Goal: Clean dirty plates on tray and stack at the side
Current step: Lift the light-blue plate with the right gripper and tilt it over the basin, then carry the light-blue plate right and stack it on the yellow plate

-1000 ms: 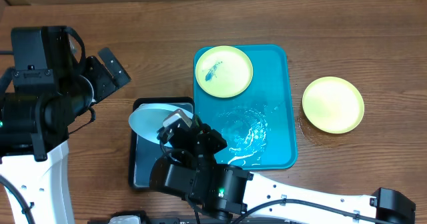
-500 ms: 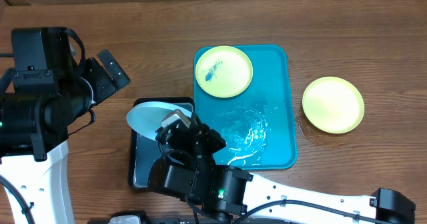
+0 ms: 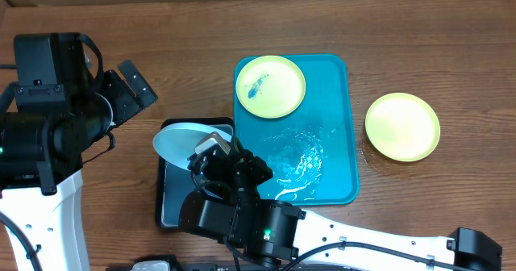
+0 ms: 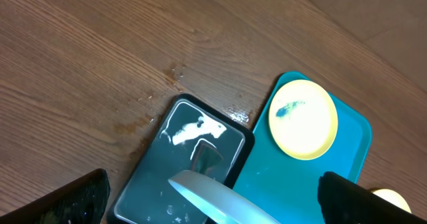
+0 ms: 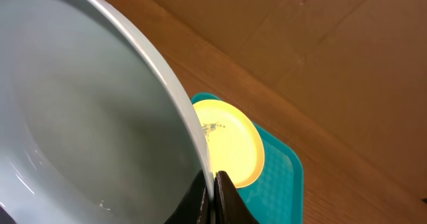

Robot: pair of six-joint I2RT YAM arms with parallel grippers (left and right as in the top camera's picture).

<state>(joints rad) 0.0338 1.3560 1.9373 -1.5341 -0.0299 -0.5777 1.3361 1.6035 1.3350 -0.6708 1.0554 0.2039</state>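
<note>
My right gripper [image 5: 212, 197]: jaws clamped on pale blue round plastic plate [image 5: 80, 117] rim; teal tray with smeared yellow plate ahead. Left gripper [image 4: 213, 187]: jaws spread. Unchanged since earlier.

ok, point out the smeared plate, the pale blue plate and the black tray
smeared plate [image 3: 271, 86]: overhead view, plate centre
pale blue plate [image 3: 172, 140]: overhead view, exposed left part
black tray [image 3: 171, 194]: overhead view, bare floor
</note>
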